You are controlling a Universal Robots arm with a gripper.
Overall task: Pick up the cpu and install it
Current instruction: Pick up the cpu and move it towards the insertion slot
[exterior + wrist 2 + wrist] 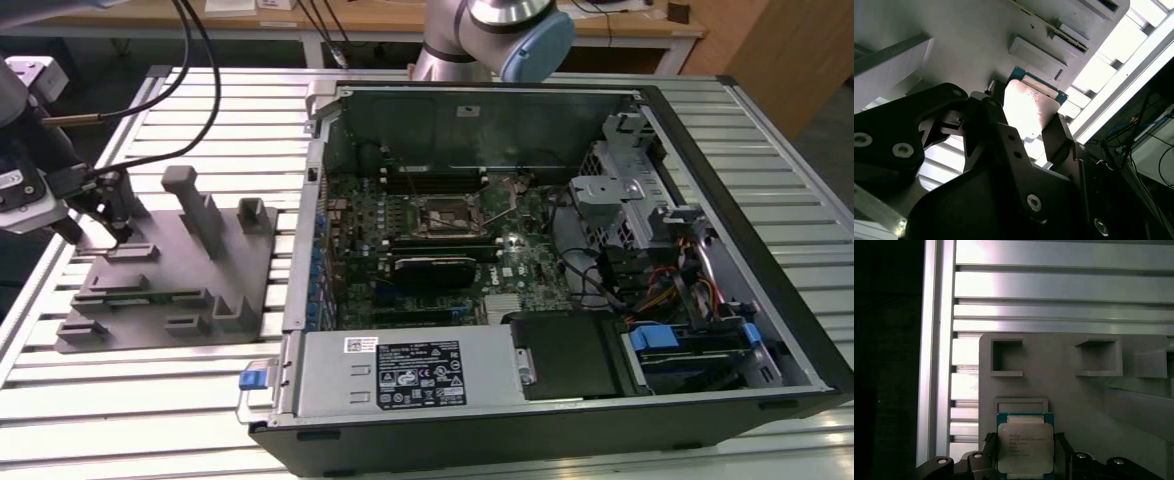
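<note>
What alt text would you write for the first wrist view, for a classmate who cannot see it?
A square cpu with a silvery metal top is gripped between the two dark fingers of the robot's hand. It is seen against a grey fixture with square recesses, which lies on a table of aluminium slats.

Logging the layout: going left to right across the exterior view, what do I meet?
In order: black gripper holding the small silvery square cpu → grey fixture with upright posts → open black computer case.
</note>
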